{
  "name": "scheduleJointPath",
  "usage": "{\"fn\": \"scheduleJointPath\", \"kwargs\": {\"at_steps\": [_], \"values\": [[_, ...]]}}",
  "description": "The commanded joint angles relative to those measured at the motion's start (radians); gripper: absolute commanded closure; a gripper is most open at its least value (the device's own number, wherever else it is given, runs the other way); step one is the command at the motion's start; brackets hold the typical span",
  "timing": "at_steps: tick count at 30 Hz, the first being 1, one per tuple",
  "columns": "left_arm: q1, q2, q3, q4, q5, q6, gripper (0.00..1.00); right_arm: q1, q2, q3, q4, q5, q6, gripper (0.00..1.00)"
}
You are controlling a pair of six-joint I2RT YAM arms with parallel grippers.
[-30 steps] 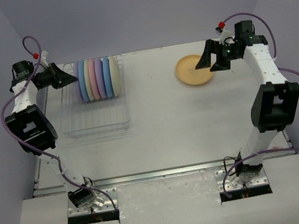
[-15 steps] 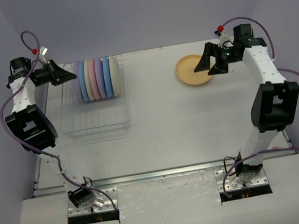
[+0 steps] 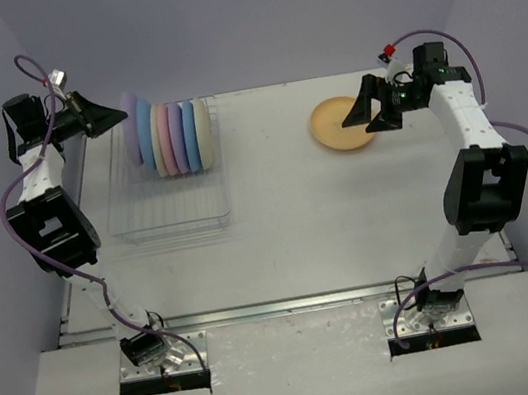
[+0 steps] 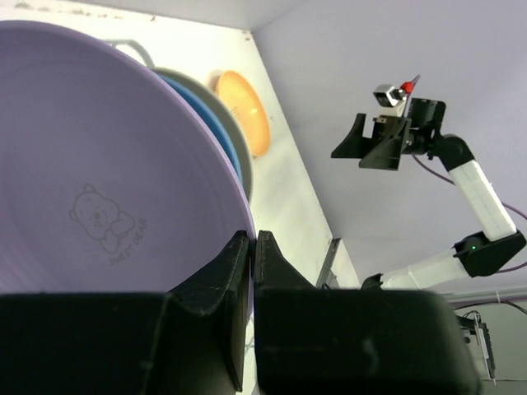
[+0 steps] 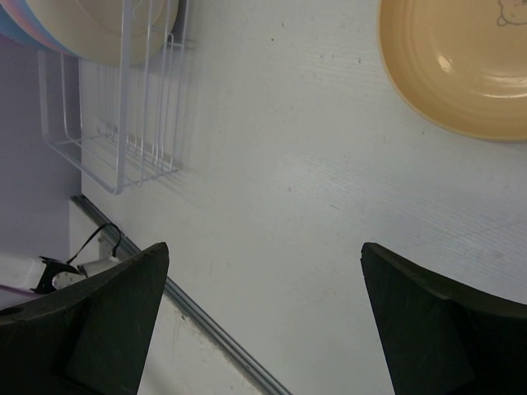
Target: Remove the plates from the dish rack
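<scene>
The wire dish rack (image 3: 170,211) stands at the back left with several pastel plates (image 3: 178,138) upright in its slots. My left gripper (image 3: 120,114) is shut on the rim of the leftmost, lavender plate (image 3: 132,130), which stands higher than the row and leans left. In the left wrist view this lavender plate (image 4: 99,164) fills the left side, its edge pinched in the left gripper (image 4: 252,240). A yellow-orange plate (image 3: 341,125) lies flat on the table at the back right. My right gripper (image 3: 373,110) hovers open over its right edge, holding nothing.
In the right wrist view the right gripper (image 5: 263,247) hangs over bare table, with the yellow-orange plate (image 5: 461,66) at the upper right and the rack's end (image 5: 115,132) with a cream plate (image 5: 99,25) at the upper left. The table's metal edge strip (image 5: 206,317) runs below.
The left gripper has closed on the lavender plate and drawn it up and to the left, away from the row. The right arm has hardly moved.
</scene>
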State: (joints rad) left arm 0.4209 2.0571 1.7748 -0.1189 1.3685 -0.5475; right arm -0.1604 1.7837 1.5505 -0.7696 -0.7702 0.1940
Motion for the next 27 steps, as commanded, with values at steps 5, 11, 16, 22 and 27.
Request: {"fn": "scheduleJointPath", "kwargs": {"at_steps": [5,11,16,22,27], "values": [[0.009,-0.120,0.218,0.309,0.128,-0.267,1.00,0.000,-0.081,0.046,-0.004,-0.050,0.004,0.01],[0.011,-0.134,0.233,0.321,0.133,-0.289,1.00,0.001,-0.112,0.054,-0.013,-0.058,0.010,0.01],[-0.010,-0.199,0.198,0.321,0.156,-0.249,1.00,0.001,-0.158,0.056,-0.022,-0.064,0.035,0.01],[-0.029,-0.233,0.175,0.330,0.185,-0.216,1.00,0.001,-0.200,0.077,-0.022,-0.067,0.126,0.01],[-0.047,-0.221,0.181,0.325,0.155,-0.271,1.00,0.001,-0.235,0.067,-0.021,-0.084,0.143,0.01]]}}
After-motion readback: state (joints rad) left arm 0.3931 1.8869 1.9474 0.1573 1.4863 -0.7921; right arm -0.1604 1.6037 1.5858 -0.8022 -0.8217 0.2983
